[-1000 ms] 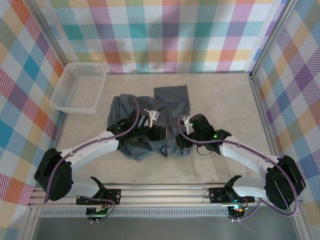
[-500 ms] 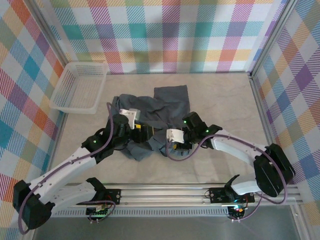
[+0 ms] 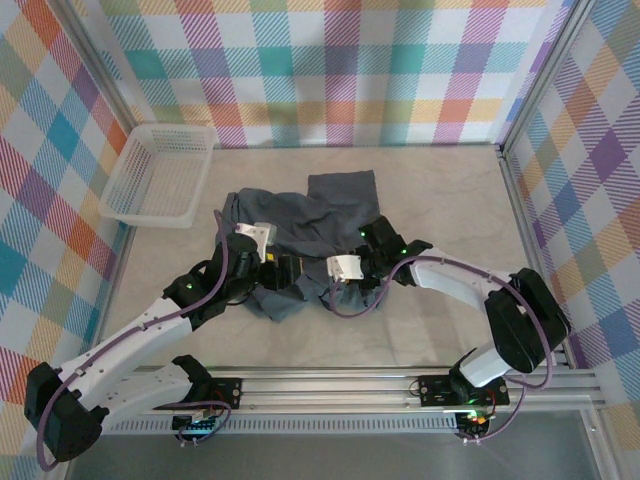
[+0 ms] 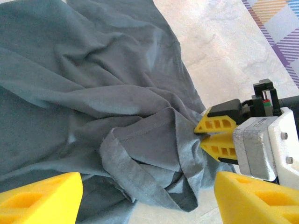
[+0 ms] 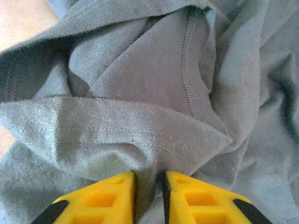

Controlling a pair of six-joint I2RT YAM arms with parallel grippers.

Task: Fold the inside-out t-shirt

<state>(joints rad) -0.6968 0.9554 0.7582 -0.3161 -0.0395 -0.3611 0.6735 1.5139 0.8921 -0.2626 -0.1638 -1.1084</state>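
The left arm (image 3: 140, 330), white-shelled with a purple cable along it, slants low from its base at the near left toward the centre. Its left gripper (image 4: 147, 200), with yellow ribbed fingers, is spread wide, one finger at each lower corner of its wrist view. The matching white right arm (image 3: 450, 275) arches up from the near right and bends leftward. The right gripper (image 4: 202, 135) has its yellow fingers nearly together, pinching a fold of the slate blue-grey cloth t-shirt (image 5: 140, 116). The two grippers face each other, seemingly close.

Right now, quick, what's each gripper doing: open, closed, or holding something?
Left gripper: open, nothing gripped.
Right gripper: closed on a fold of the t-shirt.
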